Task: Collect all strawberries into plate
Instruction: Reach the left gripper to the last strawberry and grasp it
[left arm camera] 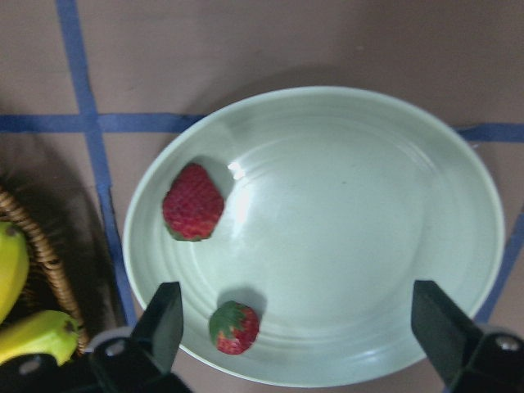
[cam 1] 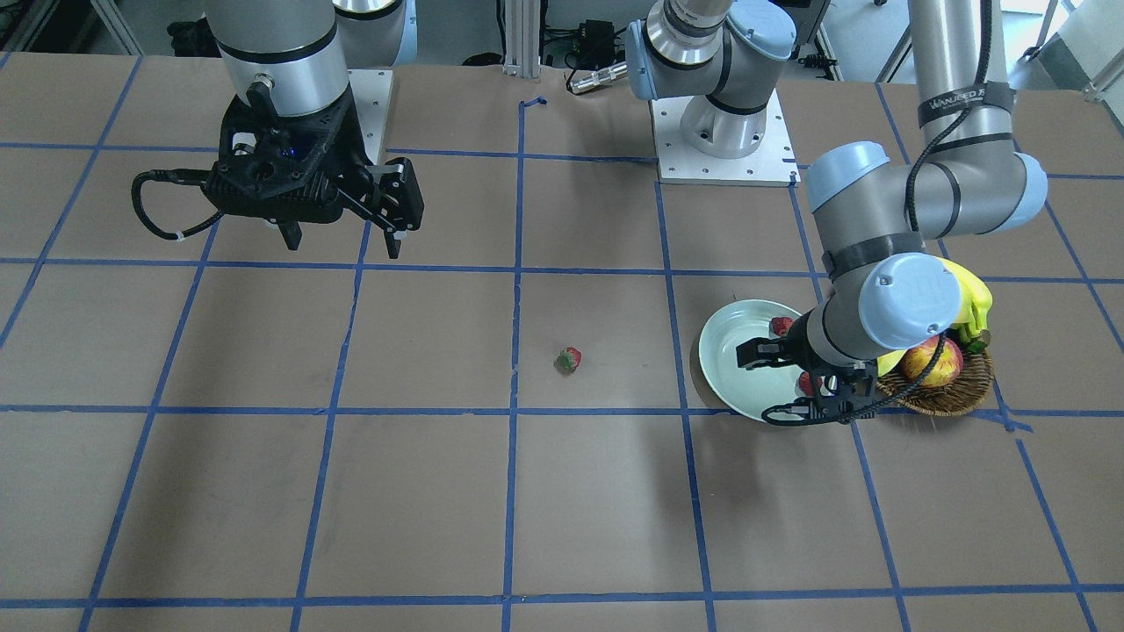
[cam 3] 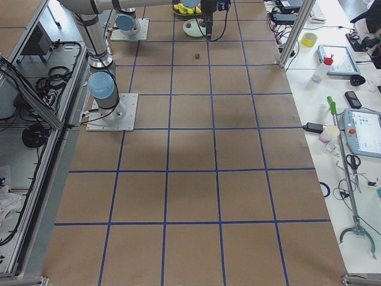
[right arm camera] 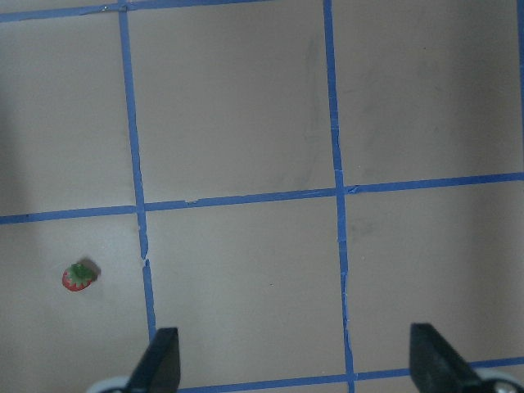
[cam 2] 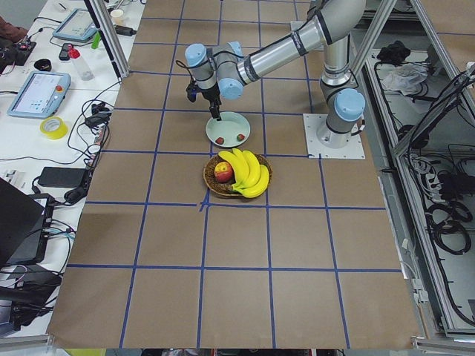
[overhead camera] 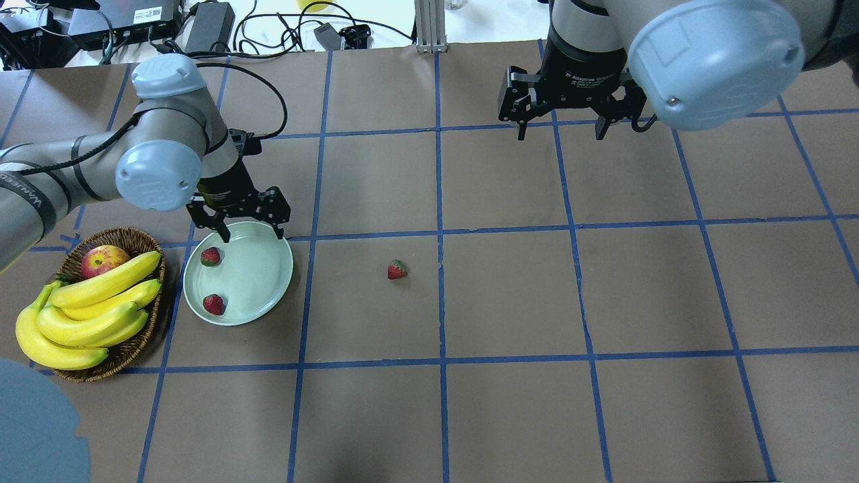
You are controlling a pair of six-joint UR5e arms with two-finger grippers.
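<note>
Hovering left hand (overhead camera: pixel 251 235) over plate (overhead camera: pixel 258 282) edge

White lettering on the black body of the right gripper (overhead camera: pixel 561 133) reads "Adaptive Gr…", its end hidden, and a black strap (cam 1: pixel 961 95) around the left arm (cam 1: pixel 953 35) bears white capitals beginning "WAN", the rest unclear.

Left hand (overhead camera: pixel 251 233), right hand (overhead camera: pixel 561 134): both agape.
</note>
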